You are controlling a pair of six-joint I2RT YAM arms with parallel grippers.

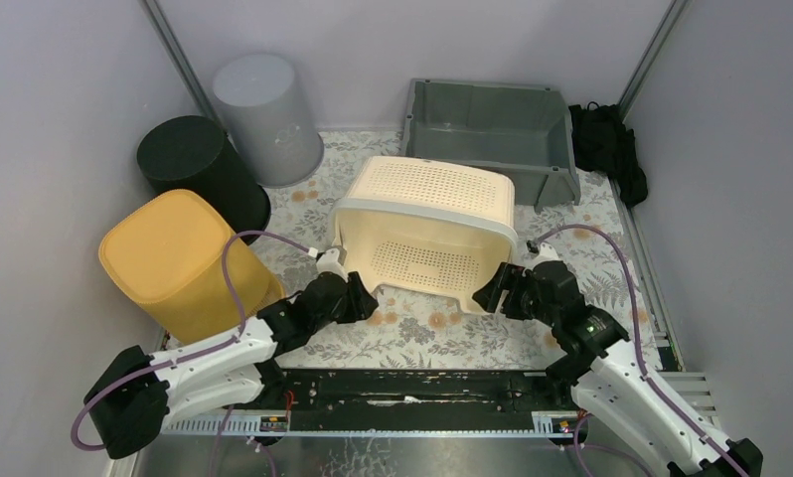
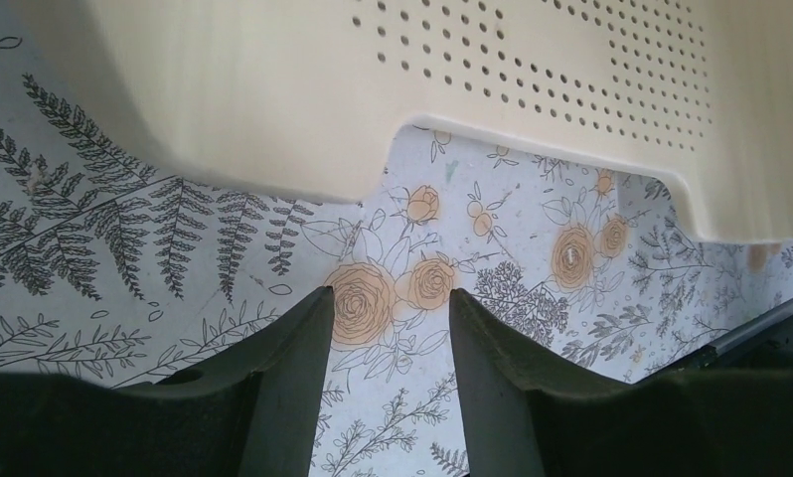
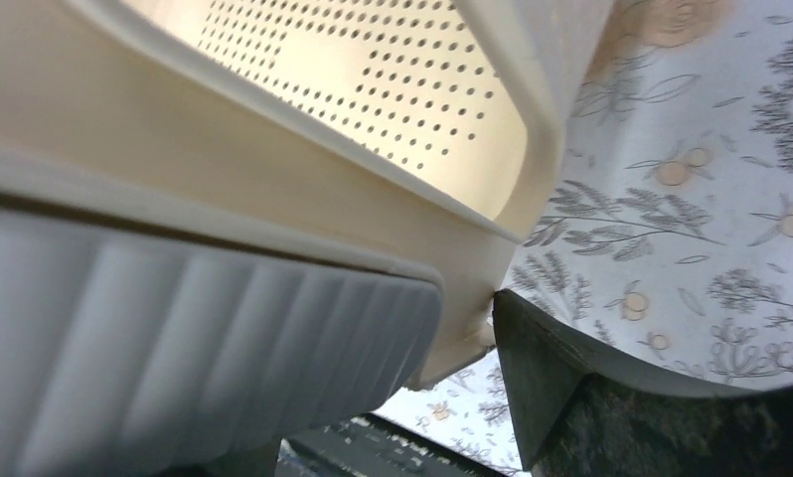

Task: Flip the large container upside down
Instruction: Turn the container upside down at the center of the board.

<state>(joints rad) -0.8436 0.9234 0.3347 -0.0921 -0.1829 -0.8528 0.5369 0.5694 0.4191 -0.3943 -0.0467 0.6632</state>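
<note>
No readable text, labels or numbers anywhere.

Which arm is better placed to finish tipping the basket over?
Probably right: the right hand touches the basket's rim corner; the left hand is open, short of the basket, gripping nothing.

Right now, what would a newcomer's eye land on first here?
The big cream perforated basket at mid-table, tipped with its opening toward the arms. The left hand and right hand sit at its near lower corners, the left one open just short of the rim. At the left edge, a large yellow bin stands out.
</note>
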